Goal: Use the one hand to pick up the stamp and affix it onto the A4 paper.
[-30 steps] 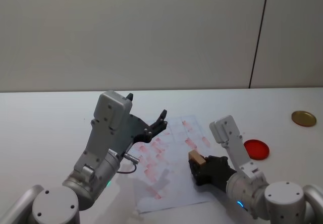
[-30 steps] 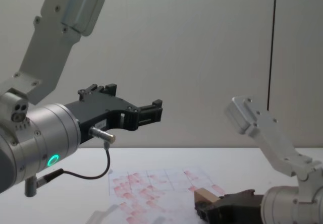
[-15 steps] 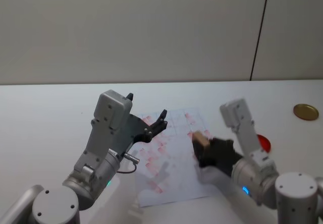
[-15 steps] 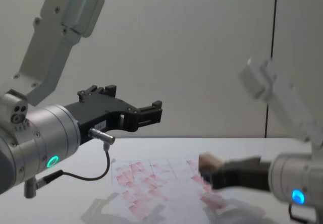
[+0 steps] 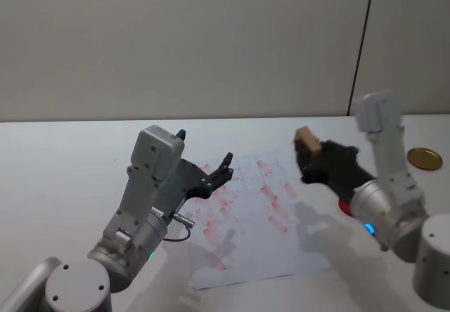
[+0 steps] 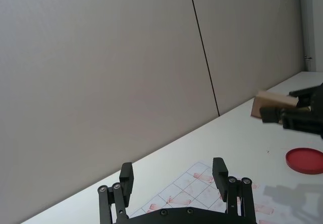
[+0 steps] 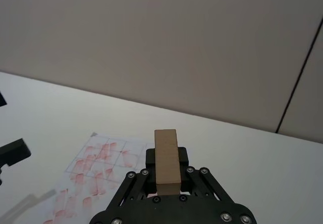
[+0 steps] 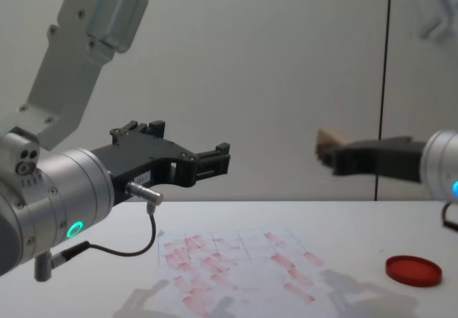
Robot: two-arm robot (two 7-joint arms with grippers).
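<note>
Pale wooden block of a stamp [image 5: 306, 140], plain-grained and rectangular, pinched between the black fingers of the right gripper [image 5: 310, 155], raised well above the table by the right edge of the A4 paper [image 5: 253, 221]. Flat white gridded sheet, mottled with reddish-pink rectangular marks. Glossy round red ink pad [image 8: 413, 270] beside it. Left gripper [image 5: 219, 173] hovering over the sheet's left part, fingers spread wide, clasping nothing.

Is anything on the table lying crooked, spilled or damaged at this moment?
The A4 paper lies askew, its edges not square with the table. Nothing looks spilled or damaged. The right gripper holds the stamp in the air.
</note>
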